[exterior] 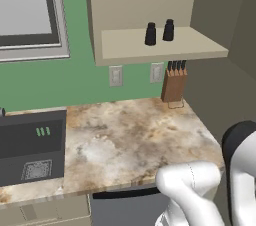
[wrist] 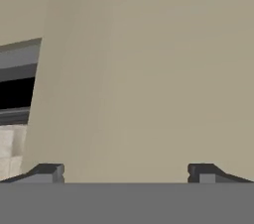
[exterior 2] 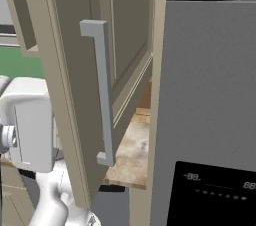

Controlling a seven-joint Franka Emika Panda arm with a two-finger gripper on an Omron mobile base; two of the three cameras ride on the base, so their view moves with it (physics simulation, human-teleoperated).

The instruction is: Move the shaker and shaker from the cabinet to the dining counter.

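Note:
Two small black shakers stand side by side on the shelf of the open beige cabinet (exterior: 200, 46): one shaker (exterior: 150, 34) on the left and the other shaker (exterior: 168, 30) just right of it. The cabinet door (exterior 2: 65, 70) is swung open, its long metal handle (exterior 2: 102, 95) facing the right base view. In the hand view my gripper (wrist: 126, 173) is open, its fingertips (wrist: 49, 172) wide apart with nothing between them, facing a plain beige panel close ahead. The white arm (exterior: 192, 185) sits low at the front of the worktop. The dining counter is out of view.
A marbled worktop (exterior: 130, 135) with wall outlets (exterior: 115, 75) lies under the cabinet. A wooden knife block (exterior: 174, 84) stands at its back right, a dark sink (exterior: 31, 150) at its left. A tall grey fridge (exterior 2: 210, 95) stands on the right, beside the open door.

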